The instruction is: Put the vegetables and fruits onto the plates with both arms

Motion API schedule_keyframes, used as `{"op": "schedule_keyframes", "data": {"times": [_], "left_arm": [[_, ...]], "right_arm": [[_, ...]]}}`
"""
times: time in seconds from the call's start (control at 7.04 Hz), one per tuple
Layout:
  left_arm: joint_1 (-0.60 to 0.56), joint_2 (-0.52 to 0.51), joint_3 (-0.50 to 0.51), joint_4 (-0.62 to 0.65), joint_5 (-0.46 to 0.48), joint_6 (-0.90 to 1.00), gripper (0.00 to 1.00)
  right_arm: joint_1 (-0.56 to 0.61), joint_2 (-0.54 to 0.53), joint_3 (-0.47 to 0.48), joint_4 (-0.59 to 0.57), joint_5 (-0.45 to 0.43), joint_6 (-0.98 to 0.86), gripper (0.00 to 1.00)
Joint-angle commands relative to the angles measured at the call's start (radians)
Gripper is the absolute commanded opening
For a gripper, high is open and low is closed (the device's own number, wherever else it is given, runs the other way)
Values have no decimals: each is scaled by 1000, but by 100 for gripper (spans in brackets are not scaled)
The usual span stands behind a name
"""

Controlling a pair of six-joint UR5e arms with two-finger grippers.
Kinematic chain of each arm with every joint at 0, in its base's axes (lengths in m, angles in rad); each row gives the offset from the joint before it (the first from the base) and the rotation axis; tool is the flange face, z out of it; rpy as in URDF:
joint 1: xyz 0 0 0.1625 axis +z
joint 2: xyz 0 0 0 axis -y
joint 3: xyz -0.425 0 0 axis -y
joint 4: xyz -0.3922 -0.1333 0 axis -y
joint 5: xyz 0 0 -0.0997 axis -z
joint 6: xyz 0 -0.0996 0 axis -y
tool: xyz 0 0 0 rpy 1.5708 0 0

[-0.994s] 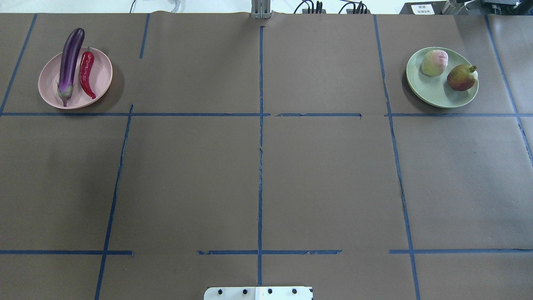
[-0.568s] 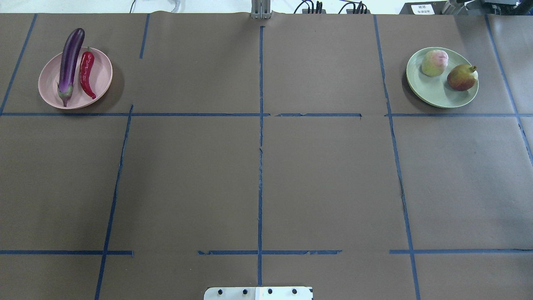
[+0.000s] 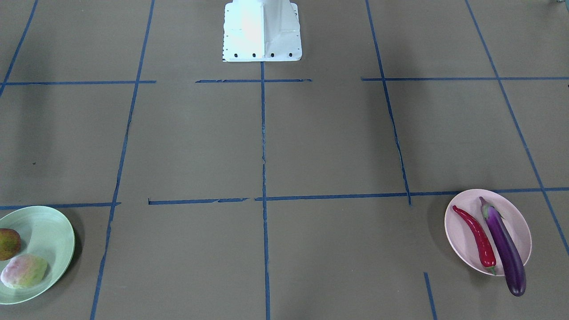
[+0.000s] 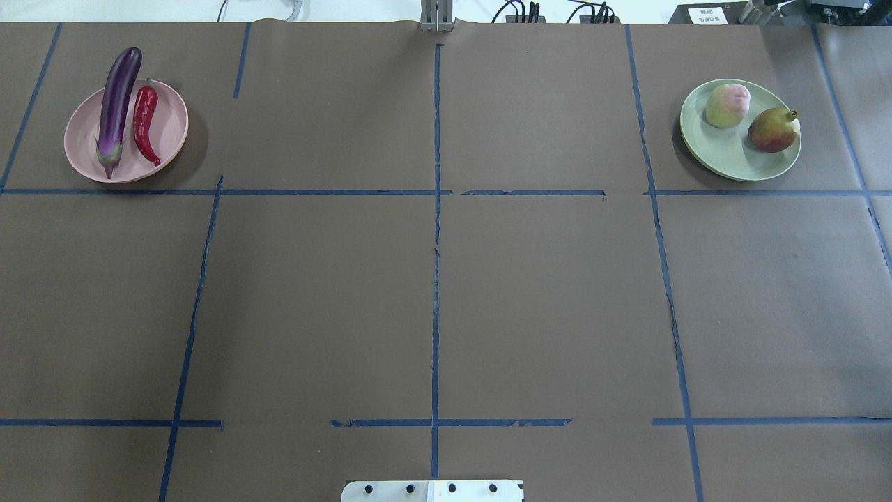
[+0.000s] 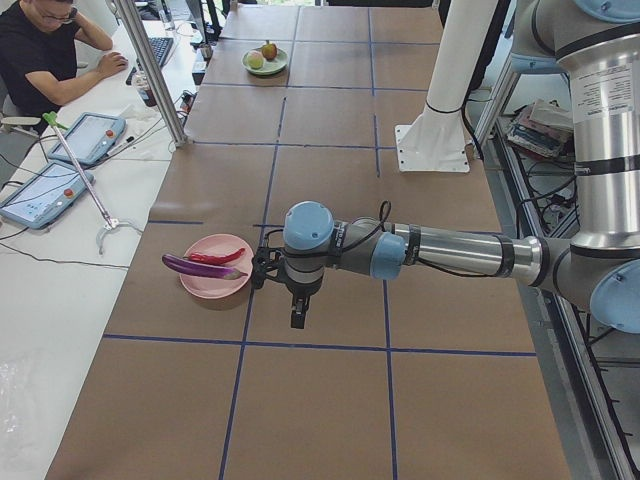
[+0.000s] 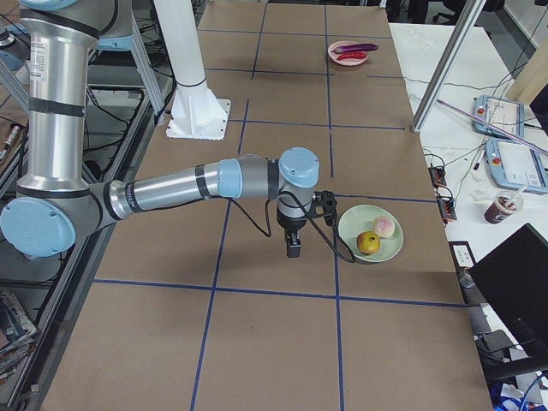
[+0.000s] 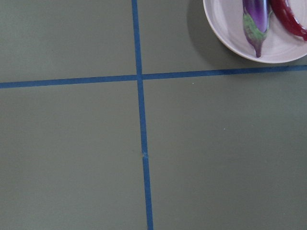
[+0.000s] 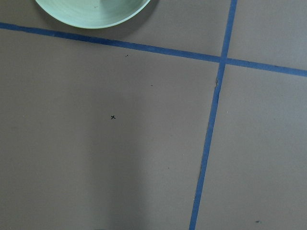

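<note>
The purple eggplant [image 4: 116,97] and the red chili pepper [image 4: 145,122] lie side by side on the pink plate [image 4: 171,125] at the far left. The pale green fruit [image 4: 727,105] and the red-green pomegranate-like fruit [image 4: 772,130] sit on the green plate [image 4: 732,160] at the far right. My left gripper [image 5: 297,318] hangs over the table just beside the pink plate [image 5: 210,288]. My right gripper [image 6: 294,249] hangs just beside the green plate [image 6: 358,224]. Both show only in the side views, so I cannot tell whether they are open or shut.
The white base block [image 3: 261,31] stands at the table's near middle edge. Blue tape lines divide the brown table cover [image 4: 432,293]. A seated operator [image 5: 45,60] and tablets [image 5: 90,135] are on a side desk beyond the table's far edge.
</note>
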Motion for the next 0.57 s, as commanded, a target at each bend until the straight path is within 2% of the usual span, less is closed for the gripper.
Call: {"op": "schedule_keyframes", "data": {"times": [0.0, 0.28, 0.43], "left_arm": [[-1, 16, -4, 26, 15, 81, 100], [-3, 1, -31, 155, 6, 138, 100], [-7, -13, -32, 245, 6, 226, 100]], "right_arm": [[-1, -32, 1, 50, 3, 4, 100], [-1, -52, -3, 51, 3, 5, 100], [-1, -60, -4, 51, 3, 7, 100]]}}
